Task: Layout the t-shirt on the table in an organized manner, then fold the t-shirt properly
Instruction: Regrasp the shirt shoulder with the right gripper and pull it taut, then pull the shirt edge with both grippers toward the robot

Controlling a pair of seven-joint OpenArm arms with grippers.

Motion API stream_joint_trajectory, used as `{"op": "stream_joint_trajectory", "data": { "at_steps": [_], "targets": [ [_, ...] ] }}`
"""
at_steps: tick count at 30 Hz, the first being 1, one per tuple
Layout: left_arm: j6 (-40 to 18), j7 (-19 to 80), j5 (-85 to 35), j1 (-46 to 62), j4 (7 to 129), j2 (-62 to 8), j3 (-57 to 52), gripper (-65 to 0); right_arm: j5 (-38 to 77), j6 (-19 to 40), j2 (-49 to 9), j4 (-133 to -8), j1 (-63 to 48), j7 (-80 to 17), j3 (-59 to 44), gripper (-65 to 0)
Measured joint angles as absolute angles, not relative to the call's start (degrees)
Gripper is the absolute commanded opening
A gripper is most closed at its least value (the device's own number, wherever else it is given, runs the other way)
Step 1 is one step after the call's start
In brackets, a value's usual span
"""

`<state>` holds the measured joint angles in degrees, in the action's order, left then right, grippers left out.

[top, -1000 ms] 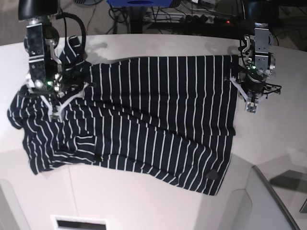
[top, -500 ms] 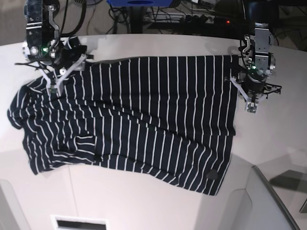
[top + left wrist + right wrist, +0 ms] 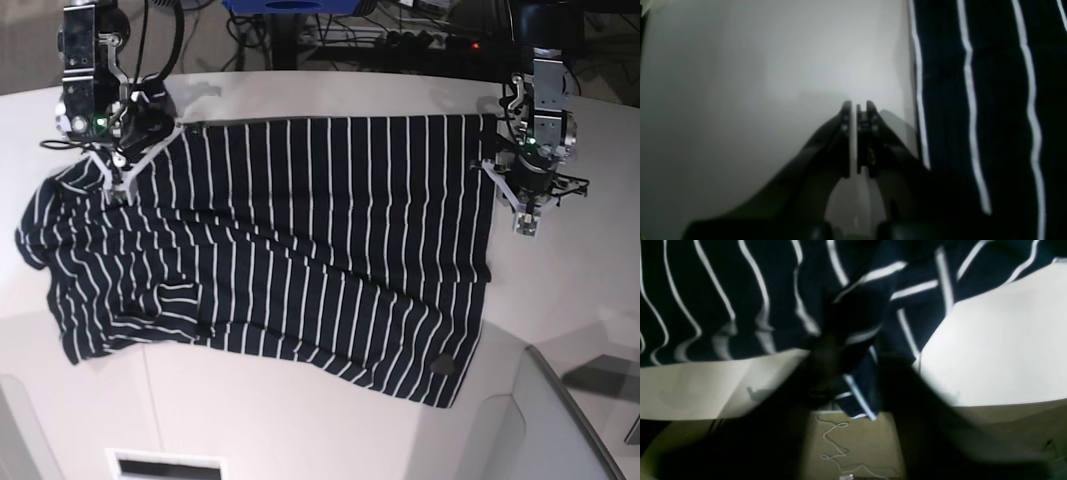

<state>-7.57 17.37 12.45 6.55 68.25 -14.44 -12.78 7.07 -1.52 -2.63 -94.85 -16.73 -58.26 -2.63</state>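
Navy-black striped cloth filled the right side of the left wrist view: the soft dark t-shirt with thin white stripes (image 3: 1000, 100) lay flat on the smooth white tabletop (image 3: 756, 83). The left gripper (image 3: 858, 106) sat just beside the shirt's edge, over bare table, its dark fingers (image 3: 844, 140) pressed together with only a sliver between them, nothing caught there.

Over to the right wrist view, blurred. Striped cloth (image 3: 740, 300) hung across the top, bunched and folded at centre. The right gripper (image 3: 853, 373) was dark and smeared, yet a fold of the shirt ran down between its fingers (image 3: 826, 356), and it was closing on the fabric. Pale table (image 3: 1000, 346) showed on both sides, the floor below.

Base view: the shirt (image 3: 320, 250) was spread wide over the table (image 3: 300, 430), rumpled at its left end. The right gripper (image 3: 118, 185) was on the shirt's upper-left corner. The left gripper (image 3: 525, 222) rested on the table just off the shirt's right edge.
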Motion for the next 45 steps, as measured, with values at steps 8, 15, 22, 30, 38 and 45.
{"op": "stream_joint_trajectory", "data": {
  "at_steps": [8, 15, 22, 30, 38, 45],
  "targets": [
    [-7.57, 17.34, 12.43, 6.55, 68.25, -14.44, -12.80, -65.0, 6.72, -1.48, -3.03, -98.89, -20.73, -58.50, -13.32, -65.0],
    [-7.57, 17.32, 12.21, 6.52, 68.27, -13.91, -12.27, -65.0, 6.96, 3.38, -2.70, -99.39, -21.45, -58.33, -15.27, -64.8],
    [-7.51, 17.37, 12.21, 9.23, 74.85, -7.42, -7.40, -65.0, 6.46, 4.56, -1.37, -99.37, -19.90, -58.65, -15.22, -64.8],
    [-6.39, 14.66, 12.21, 12.84, 75.57, -4.19, 6.09, -65.0, 6.37, 4.56, -1.72, -95.46, -19.25, -58.46, -15.38, -64.8],
    [-6.37, 4.54, 10.76, 7.60, 65.01, -5.15, 8.14, -65.0, 6.63, 4.71, -1.39, -96.25, -19.25, -58.52, -15.94, -52.4],
    [-7.01, 2.96, 10.02, 7.51, 64.49, -9.02, 8.08, -65.0, 6.59, 5.02, 0.32, -99.20, -19.18, -58.39, -20.38, -23.9]
  ]
}}
